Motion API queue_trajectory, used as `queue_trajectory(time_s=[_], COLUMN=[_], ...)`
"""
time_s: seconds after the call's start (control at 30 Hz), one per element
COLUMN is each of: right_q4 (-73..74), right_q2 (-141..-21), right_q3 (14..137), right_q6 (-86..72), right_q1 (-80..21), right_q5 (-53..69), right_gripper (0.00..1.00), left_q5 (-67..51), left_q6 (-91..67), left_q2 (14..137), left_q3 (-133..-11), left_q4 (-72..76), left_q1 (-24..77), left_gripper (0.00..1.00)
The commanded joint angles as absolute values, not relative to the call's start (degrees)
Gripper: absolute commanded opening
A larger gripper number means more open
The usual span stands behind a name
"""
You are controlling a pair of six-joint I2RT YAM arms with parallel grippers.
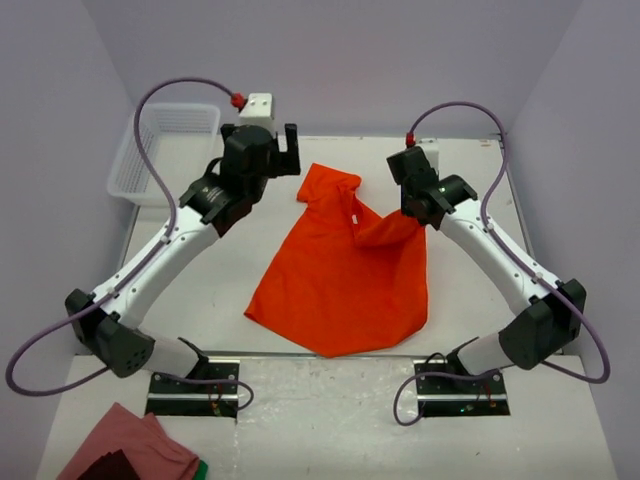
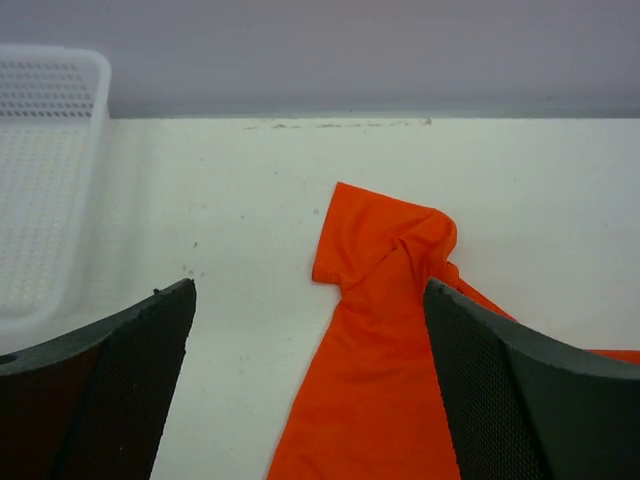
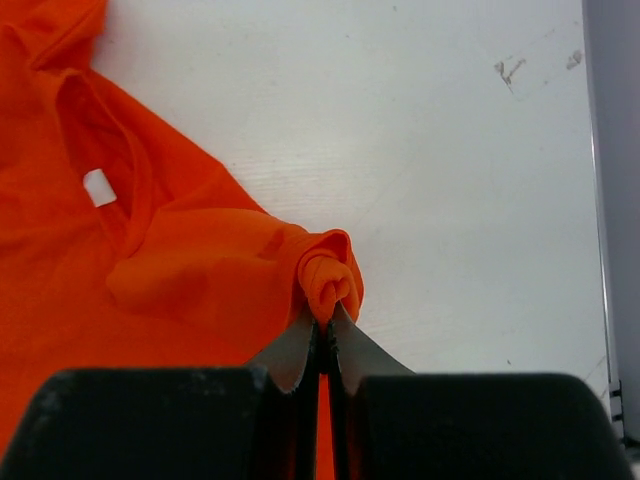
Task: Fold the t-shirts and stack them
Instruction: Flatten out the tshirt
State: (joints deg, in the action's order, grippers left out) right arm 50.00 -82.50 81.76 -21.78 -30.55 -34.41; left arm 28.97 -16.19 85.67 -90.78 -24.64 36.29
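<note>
One orange-red t-shirt (image 1: 345,270) lies spread on the white table between the two arms, its collar end toward the back. My left gripper (image 1: 275,150) hovers open beside the shirt's far left sleeve. In the left wrist view that crumpled sleeve (image 2: 385,250) lies ahead between the wide-apart fingers of the left gripper (image 2: 310,290), which hold nothing. My right gripper (image 1: 415,215) is shut on a bunched fold at the shirt's right shoulder. The right wrist view shows the gripper tips (image 3: 325,315) pinching that roll of fabric (image 3: 330,275), with the collar and its white label (image 3: 98,187) to the left.
A white mesh basket (image 1: 165,150) stands at the table's back left, also seen as the basket (image 2: 40,200) in the left wrist view. A dark red cloth (image 1: 130,450) lies near the front left, beside the left base.
</note>
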Motion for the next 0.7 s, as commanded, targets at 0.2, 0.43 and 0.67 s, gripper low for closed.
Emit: queue_trajectory(time_s=[0.2, 0.43, 0.67], right_q4=[47.3, 44.6, 40.5], right_q2=[-87.7, -90.3, -89.7], right_q3=[83.2, 79.9, 78.7], right_q6=[-23.5, -23.8, -23.5], right_q1=[-20.3, -12.7, -9.4], right_q5=[-33.8, -30.0, -23.1], right_gripper=[0.0, 0.0, 0.99], left_q5=[16.5, 11.0, 1.9], left_q6=[-27.7, -31.8, -34.9], left_q2=[79.3, 73.4, 66.4], left_q3=[-60.1, -50.6, -43.8], left_q4=[-24.5, -24.6, -27.1], left_q1=[31.7, 30.1, 30.1], left_gripper=[0.75, 0.64, 0.49])
